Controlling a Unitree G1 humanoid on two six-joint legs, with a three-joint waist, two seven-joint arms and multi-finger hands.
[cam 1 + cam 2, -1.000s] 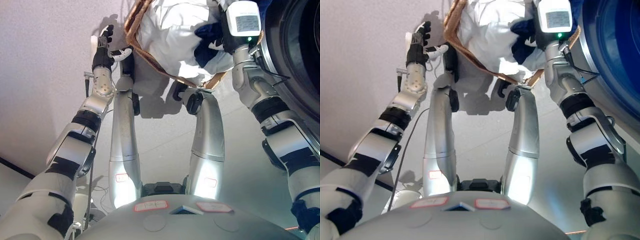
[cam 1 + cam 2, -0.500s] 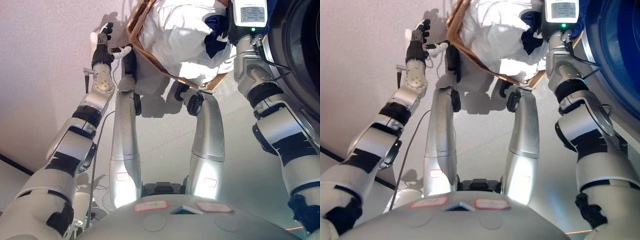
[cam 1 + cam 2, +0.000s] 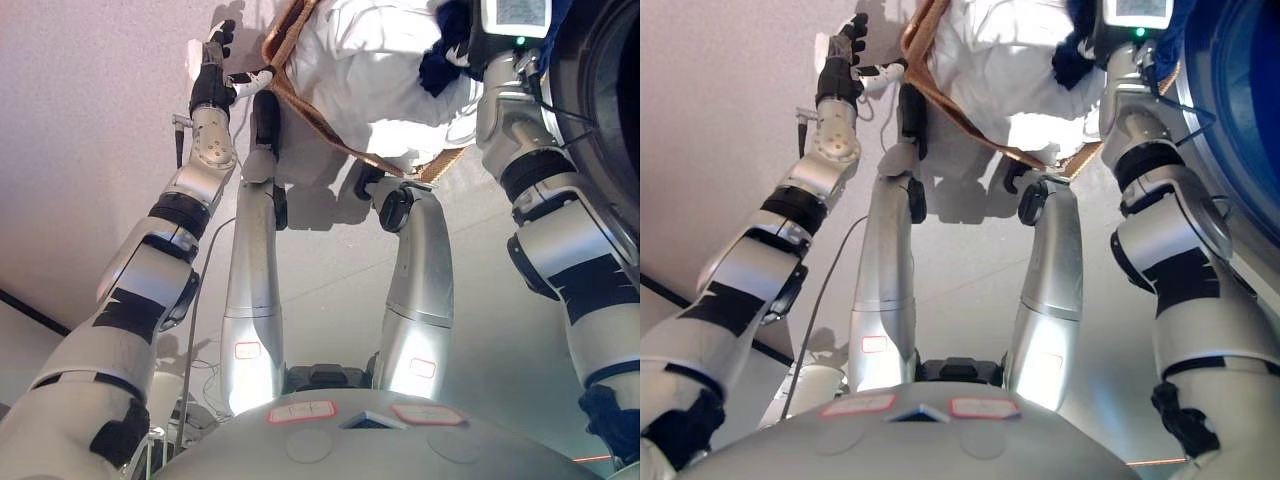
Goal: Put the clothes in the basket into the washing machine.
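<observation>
Lifting the dark garment [image 3: 445, 62] clear of the basket [image 3: 300, 105] needs care; right hand's grip cannot be told, left hand [image 3: 215, 62] relaxed at upper left.

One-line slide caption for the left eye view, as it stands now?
Left hand open beside the wicker basket of white clothes; right arm reaches into it, washing machine alongside.

Pale grey floor [image 3: 90, 150], dark seam [image 3: 30, 312] at lower left
</observation>
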